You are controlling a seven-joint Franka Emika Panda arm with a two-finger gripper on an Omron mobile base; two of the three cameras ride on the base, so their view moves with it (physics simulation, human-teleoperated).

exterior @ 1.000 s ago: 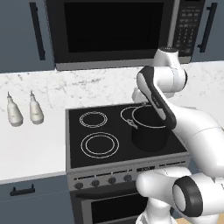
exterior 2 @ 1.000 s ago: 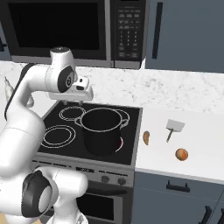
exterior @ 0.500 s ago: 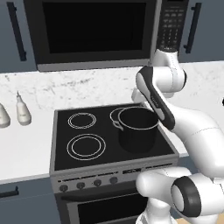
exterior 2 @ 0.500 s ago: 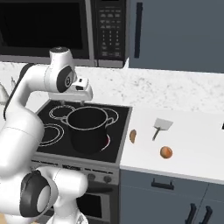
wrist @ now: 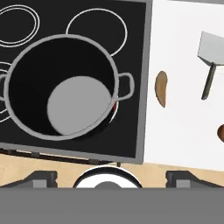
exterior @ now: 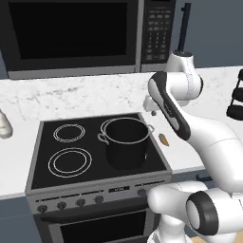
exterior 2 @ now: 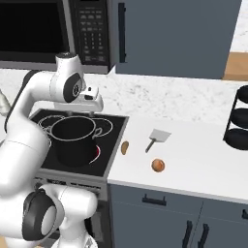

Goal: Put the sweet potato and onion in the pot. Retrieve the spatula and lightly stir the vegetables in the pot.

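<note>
Hand view is looking straight down into the pot (wrist: 65, 87), which is sitting on the front burner of the black glass stove (wrist: 135, 52). Compared with a moment ago, the base has been rolling to the right: one of the two bottles on the left counter has slid out of the left base view, and the white counter (exterior 2: 193, 160) beside the stove has been coming closer to the middle of the right base view. The things themselves are not moving; only the cameras are. The gripper (exterior 2: 92, 110) has been spreading over the same stretch and is now standing wide apart, holding nothing, hanging above the front of the stove. Judging from this, the robot is still lining itself up for the first pick, and nothing is in the pot yet.

The pot is a dark, smooth metal cylinder with a paler rim, a pale bare bottom and small loop handles. The sweet potato (wrist: 161, 89) is lying on the counter just beside the stove's edge, a small matte orange-brown spindle with tapered ends. The spatula (wrist: 211, 59) is lying farther out, a flat grey blade on a thin handle. The onion (exterior 2: 158, 165) is resting near the counter's front edge, round and orange-brown.
</note>
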